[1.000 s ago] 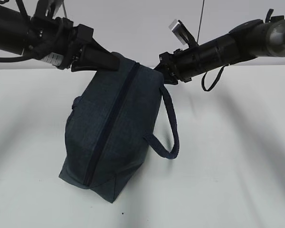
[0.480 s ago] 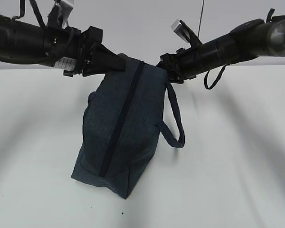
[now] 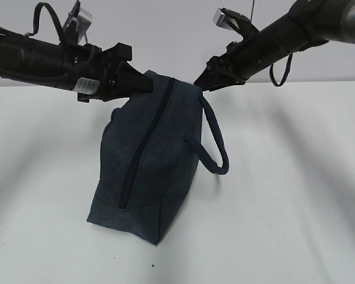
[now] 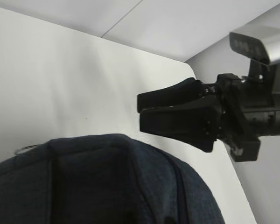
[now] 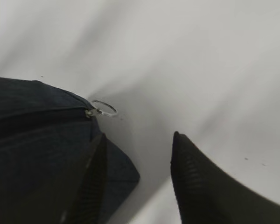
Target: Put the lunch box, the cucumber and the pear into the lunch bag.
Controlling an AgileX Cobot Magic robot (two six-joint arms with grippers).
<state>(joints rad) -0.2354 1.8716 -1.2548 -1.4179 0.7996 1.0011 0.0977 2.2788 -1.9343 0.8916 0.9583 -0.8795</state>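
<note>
Two claws at the bag's [image 3: 145,168] top, mid-frame, bag zipped and tilted on the worktop [image 3: 284,207]. Left claw [image 3: 143,83] pinches its upper corner; right claw [image 5: 137,179] hangs spread, holding nothing. Looks like closing-up time; next, left lets go gently.

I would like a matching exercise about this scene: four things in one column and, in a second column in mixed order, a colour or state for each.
Things:
1. lunch bag
2. ring pull
3. right gripper
4. table

Colour or state:
A. white
B. silver
C. jaws apart
D. dark navy

Pairs: 1-D, 2-B, 3-C, 4-A
</note>
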